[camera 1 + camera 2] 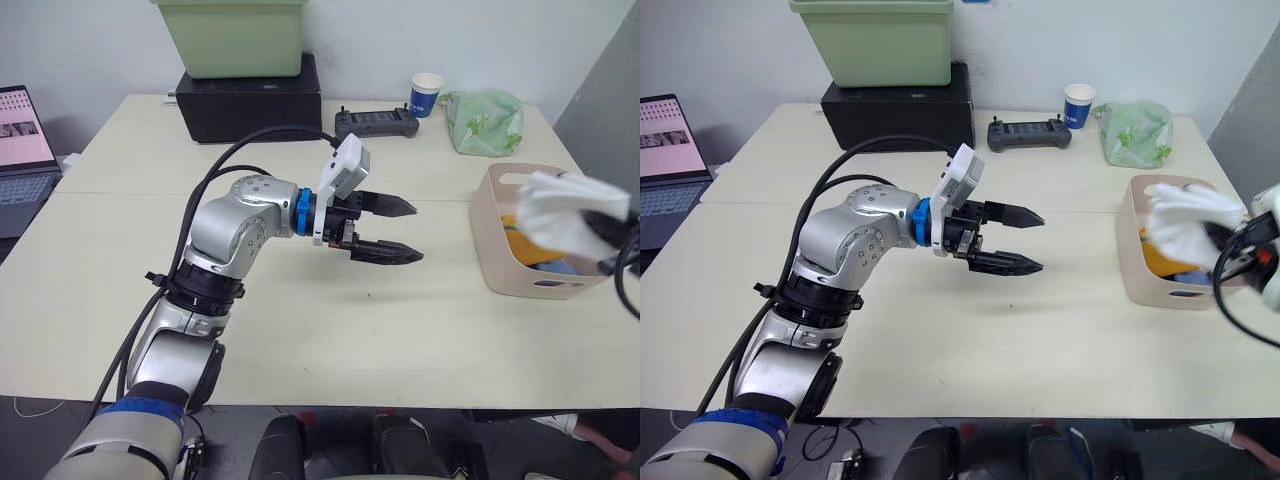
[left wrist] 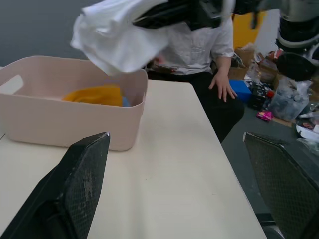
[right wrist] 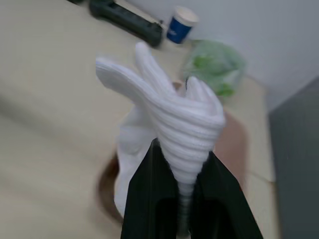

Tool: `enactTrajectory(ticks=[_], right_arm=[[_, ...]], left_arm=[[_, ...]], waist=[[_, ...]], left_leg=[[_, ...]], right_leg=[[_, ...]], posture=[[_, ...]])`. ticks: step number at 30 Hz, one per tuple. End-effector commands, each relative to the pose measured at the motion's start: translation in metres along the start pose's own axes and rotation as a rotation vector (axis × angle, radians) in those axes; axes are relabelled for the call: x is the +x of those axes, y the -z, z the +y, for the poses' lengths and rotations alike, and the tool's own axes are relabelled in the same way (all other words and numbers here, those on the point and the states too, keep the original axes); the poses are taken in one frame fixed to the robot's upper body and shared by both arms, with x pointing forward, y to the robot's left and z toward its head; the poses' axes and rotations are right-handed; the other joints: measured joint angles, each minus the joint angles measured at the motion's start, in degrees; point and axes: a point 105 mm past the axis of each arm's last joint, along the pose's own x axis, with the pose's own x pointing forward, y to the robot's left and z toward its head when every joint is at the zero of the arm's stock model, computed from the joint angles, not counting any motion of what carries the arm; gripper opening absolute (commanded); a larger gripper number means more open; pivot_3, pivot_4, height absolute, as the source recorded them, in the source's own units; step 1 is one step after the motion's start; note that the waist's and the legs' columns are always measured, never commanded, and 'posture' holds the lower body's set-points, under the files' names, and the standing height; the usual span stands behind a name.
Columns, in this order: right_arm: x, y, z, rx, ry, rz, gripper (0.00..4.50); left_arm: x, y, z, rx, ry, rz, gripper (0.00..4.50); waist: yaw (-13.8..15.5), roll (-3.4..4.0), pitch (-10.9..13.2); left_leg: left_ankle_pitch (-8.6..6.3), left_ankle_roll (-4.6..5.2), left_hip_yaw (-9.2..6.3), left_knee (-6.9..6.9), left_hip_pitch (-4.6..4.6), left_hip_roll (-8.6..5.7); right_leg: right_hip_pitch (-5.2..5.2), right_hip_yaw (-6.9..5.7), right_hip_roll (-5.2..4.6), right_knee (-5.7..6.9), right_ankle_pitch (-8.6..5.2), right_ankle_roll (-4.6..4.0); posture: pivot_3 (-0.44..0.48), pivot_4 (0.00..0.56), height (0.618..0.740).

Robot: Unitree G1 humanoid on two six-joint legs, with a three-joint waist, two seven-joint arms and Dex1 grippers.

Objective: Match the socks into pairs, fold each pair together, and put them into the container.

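Now the right hand [image 3: 185,209] pinches the bundled white fabric socks [image 1: 1185,222] above the pale pink rectangular plastic basket [image 1: 1160,285] at the frame's right — apparently poised to drop them beside the mustard-orange pair [image 2: 94,94] inside. The left hand [image 1: 1012,240] hovers mid-frame, fingers spread, out of the way.

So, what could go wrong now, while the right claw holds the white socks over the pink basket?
1. The white socks hang over the inside of the pink basket, toward its right end, but if the claw drifts before release they may drape over the wall or fall on the table.
2. The right claw pinches only a narrow fold, so the bundle may come apart.
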Motion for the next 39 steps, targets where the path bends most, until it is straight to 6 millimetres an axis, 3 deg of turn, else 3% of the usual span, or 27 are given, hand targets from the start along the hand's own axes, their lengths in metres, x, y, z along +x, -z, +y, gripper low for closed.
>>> enactTrajectory(ticks=[1, 4, 10, 12, 16, 19, 26, 32, 35, 37, 39], right_arm=[[0.023, 0.005, -0.016, -0.287, 0.054, 0.021, 0.0], [0.047, 0.024, -0.028, -0.552, 0.075, 0.085, 0.0], [0.082, 0.043, -0.031, -0.824, 0.077, 0.085, 0.0], [0.09, 0.047, -0.028, -0.832, 0.061, 0.076, 0.0], [0.093, 0.072, -0.009, -0.863, -0.133, 0.162, 0.0], [0.089, 0.068, -0.005, -0.792, -0.199, 0.171, 0.0], [0.066, 0.046, -0.01, -0.512, -0.316, 0.241, 2.42], [0.053, 0.029, -0.019, -0.456, -0.345, 0.245, 4.47], [0.04, 0.009, -0.019, -0.342, -0.395, 0.198, 4.47], [0.042, 0.0, -0.028, -0.302, -0.332, 0.151, 4.47], [0.05, 0.009, -0.046, -0.37, -0.216, 0.181, 4.47]], left_arm=[[0.006, -0.011, -0.006, 0.048, 0.032, -0.018, 4.46], [0.008, -0.009, -0.009, 0.057, 0.041, -0.013, 4.46], [0.008, -0.008, -0.01, 0.061, 0.022, -0.022, 4.46], [0.007, -0.007, -0.01, 0.06, 0.018, -0.021, 4.46], [0.007, -0.004, -0.01, 0.066, 0.009, -0.018, 4.46], [0.008, -0.003, -0.012, 0.068, 0.017, -0.016, 4.46], [0.009, 0.001, -0.011, 0.056, 0.023, -0.008, 4.5], [0.01, 0.002, -0.008, 0.058, 0.012, -0.009, 4.5], [0.009, 0.002, -0.006, 0.062, -0.002, -0.012, 4.5], [0.008, 0.003, -0.006, 0.058, -0.003, -0.013, 4.5], [0.009, 0.004, -0.008, 0.058, -0.001, -0.012, 4.5]], waist=[[-0.14, 0.07, 0.02], [-0.22, 0.07, 0.02], [-0.25, 0.24, 0.11], [-0.19, 0.25, 0.12], [0.14, 0.3, 0.13], [0.42, 0.32, 0.14], [0.52, 0.34, 0.14], [0.48, 0.38, 0.16], [0.49, 0.44, 0.18], [0.42, 0.45, 0.18], [0.46, 0.46, 0.19]], left_leg=[[0.0, 0.0, -0.01, 0.05, -0.01, 0.0], [-0.01, 0.01, 0.1, 0.28, 0.0, -0.02], [0.02, -0.04, 0.13, 0.34, -0.01, 0.0], [0.05, -0.09, 0.13, 0.33, -0.02, 0.01], [0.1, -0.17, 0.08, 0.33, -0.02, 0.02], [0.1, -0.18, 0.09, 0.34, -0.02, 0.03], [0.1, -0.18, 0.03, 0.39, -0.02, 0.05], [0.02, -0.03, 0.02, 0.39, -0.02, 0.04], [0.01, -0.01, 0.02, 0.39, -0.01, 0.04], [0.01, -0.01, 0.03, 0.39, -0.01, 0.04], [0.0, -0.01, 0.03, 0.39, -0.01, 0.05]], right_leg=[[0.01, -0.01, 0.0, 0.01, 0.0, 0.01], [0.03, 0.1, -0.04, 0.07, -0.03, 0.09], [0.03, 0.13, -0.11, 0.09, 0.08, -0.07], [-0.01, 0.13, -0.13, 0.11, 0.09, -0.08], [0.0, 0.08, -0.12, 0.13, 0.09, -0.08], [0.02, 0.09, -0.14, 0.13, 0.09, -0.08], [0.09, 0.05, -0.18, 0.14, 0.09, -0.09], [0.1, 0.04, -0.19, 0.13, 0.09, -0.09], [0.1, 0.04, -0.19, 0.15, 0.09, -0.09], [0.1, 0.04, -0.19, 0.14, 0.09, -0.09], [0.09, 0.05, -0.2, 0.15, 0.09, -0.09]], posture=[[0.0, 0.15, 0.735], [0.0, 0.15, 0.735], [0.0, 0.15, 0.735], [0.0, 0.15, 0.735], [0.0, 0.15, 0.735], [0.0, 0.15, 0.735], [0.0, 0.15, 0.735], [0.0, 0.15, 0.735], [0.0, 0.15, 0.735], [0.0, 0.15, 0.735], [0.0, 0.15, 0.735]])
